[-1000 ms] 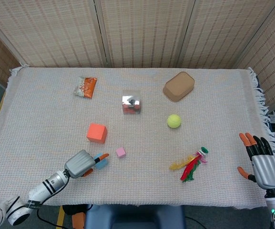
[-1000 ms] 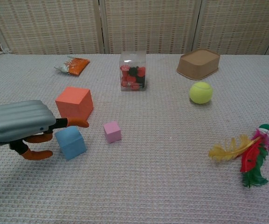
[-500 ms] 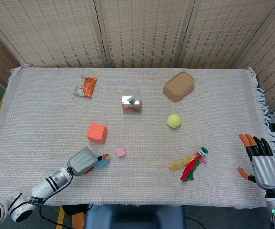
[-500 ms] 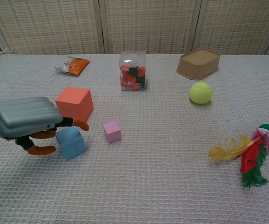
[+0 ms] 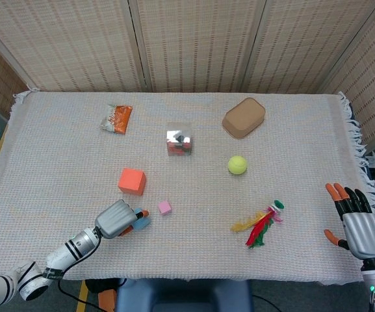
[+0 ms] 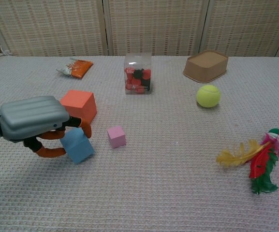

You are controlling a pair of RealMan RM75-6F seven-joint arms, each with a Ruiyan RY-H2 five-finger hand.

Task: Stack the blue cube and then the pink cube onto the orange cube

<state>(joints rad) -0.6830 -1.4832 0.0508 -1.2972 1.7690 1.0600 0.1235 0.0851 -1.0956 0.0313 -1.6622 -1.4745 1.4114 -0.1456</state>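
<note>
Nearest, the blue cube [image 6: 77,146] is gripped, tilted, by the left hand [image 6: 32,120], while the right hand [image 5: 359,224] is held spread and empty; next, lifting onto the orange cube [image 6: 79,105] just beyond seems required, the pink cube [image 6: 116,136] left waiting beside.

both hands look alike — the left hand [image 6: 33,117] and right hand [image 5: 359,227] have ribbed grey backs, black fingers, orange tips — the left forearm [image 5: 51,260] is white with black bands.
</note>
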